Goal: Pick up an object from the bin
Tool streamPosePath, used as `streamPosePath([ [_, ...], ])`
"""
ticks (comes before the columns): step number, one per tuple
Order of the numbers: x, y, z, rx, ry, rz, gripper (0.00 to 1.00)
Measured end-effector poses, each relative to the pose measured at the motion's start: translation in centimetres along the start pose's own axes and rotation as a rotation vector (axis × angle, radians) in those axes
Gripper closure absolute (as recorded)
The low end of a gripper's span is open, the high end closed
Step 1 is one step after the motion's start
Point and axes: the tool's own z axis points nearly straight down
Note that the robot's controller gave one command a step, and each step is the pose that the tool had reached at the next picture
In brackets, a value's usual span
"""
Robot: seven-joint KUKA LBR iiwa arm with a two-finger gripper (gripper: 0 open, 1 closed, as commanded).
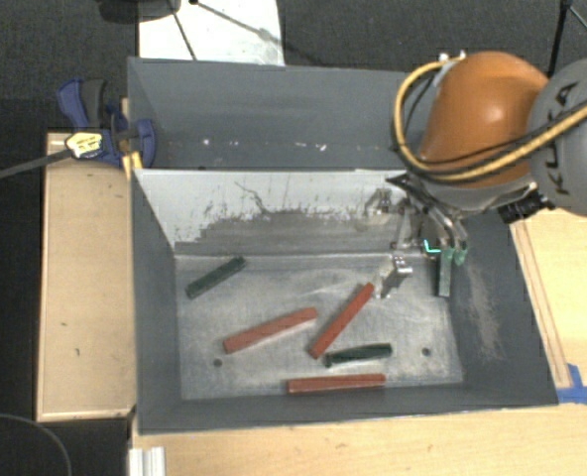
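Fingers (pixel 400 271) are hanging spread and empty on the gripper (pixel 419 278), one tip just beside the upper end of a slanted red stick (pixel 341 320). I'm judging that descending here risks clipping that end and skidding it across the scratched bin floor (pixel 274 286). The sloped wall (pixel 492 305) is crowding the other finger.

A dark, speckled floor (pixel 36 28) spreads around the scene. A white sheet of paper (pixel 234 13) lies on it at the top, and a thin dark cable (pixel 16 173) crosses its left side.
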Motion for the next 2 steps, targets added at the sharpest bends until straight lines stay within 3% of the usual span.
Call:
streamPosePath([
  [1,-0.2,0.0,-0.5,0.0,-0.009,0.0,0.0],
  [2,1.1,2.8,4.9,0.0,-0.01,-0.105,0.0],
])
